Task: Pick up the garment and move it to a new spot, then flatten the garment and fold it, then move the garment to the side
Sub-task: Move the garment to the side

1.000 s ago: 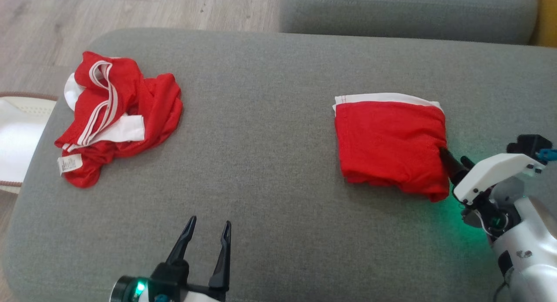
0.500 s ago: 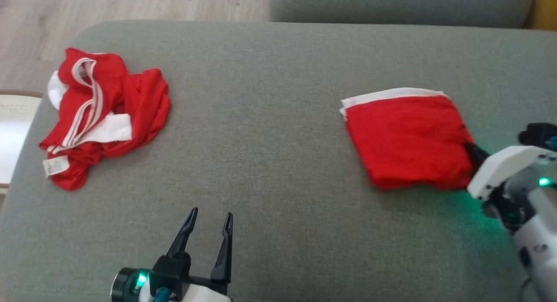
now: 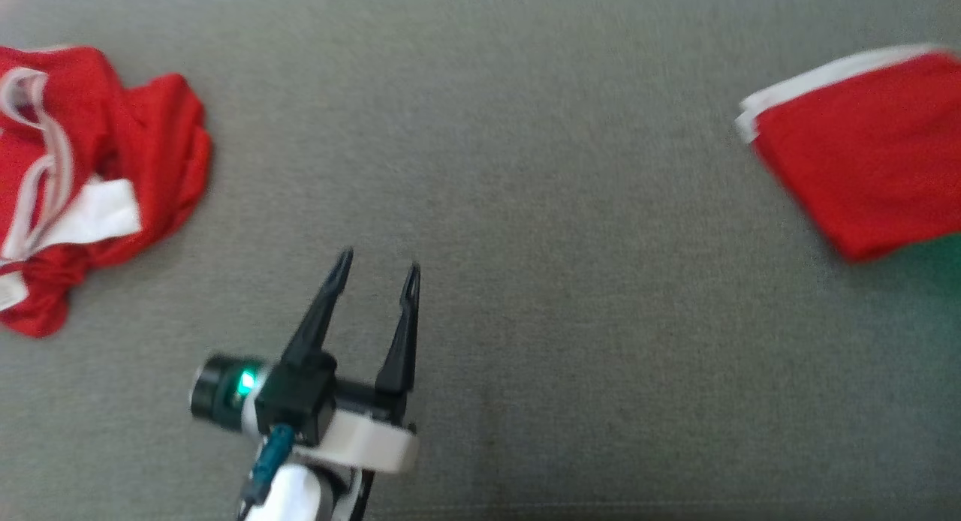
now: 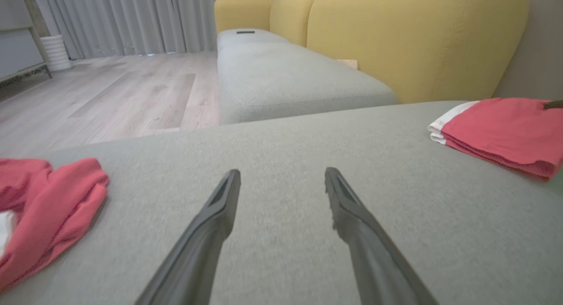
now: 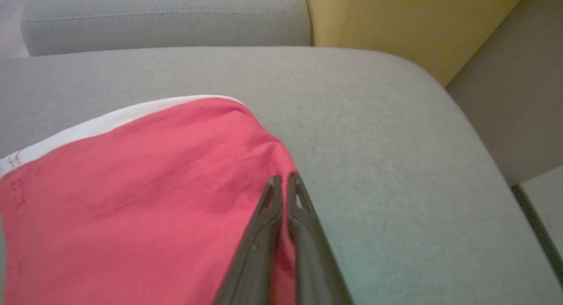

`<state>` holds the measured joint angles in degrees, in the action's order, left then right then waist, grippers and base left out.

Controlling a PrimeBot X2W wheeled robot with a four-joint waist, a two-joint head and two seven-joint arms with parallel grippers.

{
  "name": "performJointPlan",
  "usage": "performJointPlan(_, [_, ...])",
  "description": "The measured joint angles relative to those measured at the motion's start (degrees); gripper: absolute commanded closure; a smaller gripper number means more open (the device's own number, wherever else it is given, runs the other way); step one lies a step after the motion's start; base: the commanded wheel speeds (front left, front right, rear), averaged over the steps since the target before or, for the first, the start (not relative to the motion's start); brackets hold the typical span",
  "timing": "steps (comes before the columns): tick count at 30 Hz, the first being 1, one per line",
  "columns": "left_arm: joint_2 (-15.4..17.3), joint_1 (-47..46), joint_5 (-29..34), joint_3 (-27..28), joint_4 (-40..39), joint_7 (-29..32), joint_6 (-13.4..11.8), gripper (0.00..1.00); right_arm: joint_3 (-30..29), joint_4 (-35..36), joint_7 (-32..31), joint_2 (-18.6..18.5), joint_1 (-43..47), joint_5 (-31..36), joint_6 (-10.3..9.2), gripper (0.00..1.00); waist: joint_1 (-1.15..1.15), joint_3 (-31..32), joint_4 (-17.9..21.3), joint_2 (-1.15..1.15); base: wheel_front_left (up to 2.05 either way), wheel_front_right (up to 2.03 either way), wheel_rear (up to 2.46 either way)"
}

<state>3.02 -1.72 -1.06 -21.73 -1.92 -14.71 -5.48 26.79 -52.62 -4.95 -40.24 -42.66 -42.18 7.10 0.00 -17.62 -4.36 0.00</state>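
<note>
I have the grey cushion (image 3: 570, 206) spread across nearly the whole head view, which is blurred. In the left wrist view a second grey seat and the back of a yellow sofa (image 4: 396, 37) sit in the upper half of the frame, with wooden floor (image 4: 110, 94) to their left.

The folded red garment (image 3: 871, 168), with its white band along the upper edge, lies flat on the cushion at the upper right of the head view, cut off by the frame's right edge. In the right wrist view it fills the lower left. A crumpled red garment (image 3: 90, 176) with white trim is heaped at the left edge of the head view, well apart from the folded one.

My left pincer (image 3: 378, 269) sits at lower centre-left of the head view over bare cushion, its two fingers spread wide, nothing between them, a green light on its wrist.

My right pincer (image 5: 283, 179) rises from the bottom centre of its wrist view, fingers pressed together and clamped on the right-hand edge of the folded garment, red cloth showing between them.
</note>
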Motion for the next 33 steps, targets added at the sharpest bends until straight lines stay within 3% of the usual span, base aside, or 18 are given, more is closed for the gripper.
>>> performJointPlan(14, [0.69, -8.18, 1.59, -2.59, -4.23, -0.01, 1.64, 0.00, -2.76, -4.08, 3.55, -7.26, -9.06, 4.11, 0.00, 1.00, 0.00, -9.51, 4.28, 0.00, 0.00, 0.00, 0.00])
performJointPlan(25, [0.97, -10.03, 1.89, -3.87, -4.21, -0.01, 0.93, 0.00, -5.41, -9.98, 5.32, -9.22, -13.55, 10.76, 0.01, 1.00, 0.00, -10.80, 4.32, 0.00, 0.00, 0.00, 0.00])
performJointPlan(26, [0.97, -10.11, 1.88, -4.00, -4.17, -0.01, 0.92, 0.00, -5.70, -10.72, 5.59, -9.14, -13.65, 11.61, 0.01, 0.81, 0.00, -10.69, 4.22, 0.00, 0.00, 0.00, 0.00])
performJointPlan(27, [0.97, -10.14, 1.87, -4.10, -4.10, -0.01, 0.91, 0.00, -6.14, -11.72, 5.81, -9.07, -13.76, 12.43, 0.01, 0.54, 0.00, -10.56, 4.12, 0.00, 0.00, 0.00, 0.00])
performJointPlan(28, [0.97, -10.13, 1.75, -4.14, -3.97, -0.01, 0.86, 0.00, -6.79, -12.82, 6.21, -8.99, -13.88, 13.17, 0.01, 0.00, 0.00, -10.40, 4.01, 0.00, 0.00, 0.00, 0.00])
performJointPlan(33, [1.01, -10.10, 0.89, -4.12, -3.28, -0.01, 0.36, 0.00, -8.02, -16.39, 8.68, -6.83, -14.88, 17.71, 0.01, 0.00, 0.00, -8.63, 3.64, 0.00, 0.00, 0.00, 0.00])
